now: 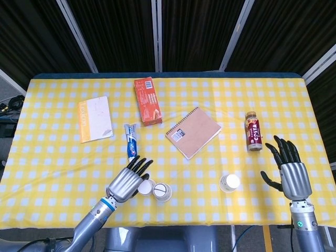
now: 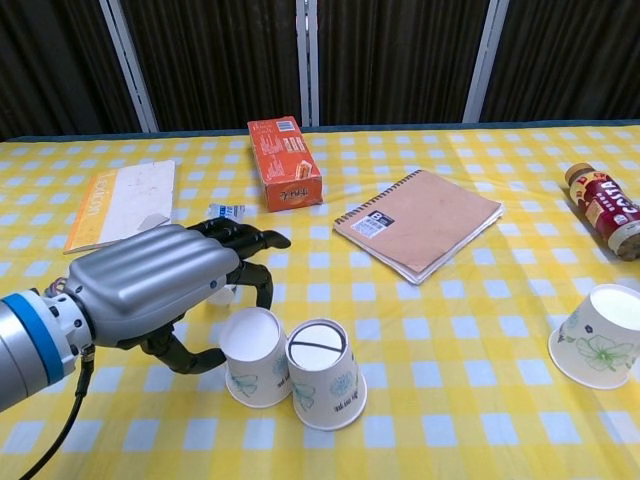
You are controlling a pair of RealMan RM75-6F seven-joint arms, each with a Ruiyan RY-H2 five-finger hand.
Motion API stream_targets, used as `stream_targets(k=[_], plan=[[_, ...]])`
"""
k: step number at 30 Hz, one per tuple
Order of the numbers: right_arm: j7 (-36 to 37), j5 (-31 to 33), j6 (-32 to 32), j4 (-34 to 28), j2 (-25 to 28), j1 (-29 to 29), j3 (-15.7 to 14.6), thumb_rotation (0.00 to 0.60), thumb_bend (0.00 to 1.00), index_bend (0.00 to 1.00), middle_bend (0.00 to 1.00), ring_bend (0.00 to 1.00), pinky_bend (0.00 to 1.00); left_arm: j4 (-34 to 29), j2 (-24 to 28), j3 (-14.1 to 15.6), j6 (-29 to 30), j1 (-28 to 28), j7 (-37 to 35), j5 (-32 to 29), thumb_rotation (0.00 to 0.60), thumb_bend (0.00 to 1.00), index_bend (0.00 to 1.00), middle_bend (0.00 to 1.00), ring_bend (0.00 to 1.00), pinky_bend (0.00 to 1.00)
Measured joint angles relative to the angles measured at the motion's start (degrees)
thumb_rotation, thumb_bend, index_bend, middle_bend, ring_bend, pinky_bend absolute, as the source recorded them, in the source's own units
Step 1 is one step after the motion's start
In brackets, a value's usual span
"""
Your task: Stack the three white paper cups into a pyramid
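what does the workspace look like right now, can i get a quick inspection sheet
surface: table under a yellow-and-white checked cloth
job's things: three upside-down cups; left cup touches middle cup, right cup stands apart; none stacked yet
clutter: orange box, spiral notebook, bottle lying down, toothpaste tube, booklet
hands: left hand curled around the left cup; right hand fingers spread, holding nothing
cables: black cable under the left wrist
surroundings: dark curtain panels behind
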Motion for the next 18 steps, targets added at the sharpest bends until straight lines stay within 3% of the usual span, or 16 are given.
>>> stream_targets(k=[18], plan=[[-0.5,0.0,-0.2,-0.2,-0.1,0.0,-0.1,0.6,0.16,0.18,0.0,0.0,0.04,-3.3,3.7,2.2,1.5,0.1,0.2,0.0,0.6,0.32,0.47,0.0,0.0,0.0]])
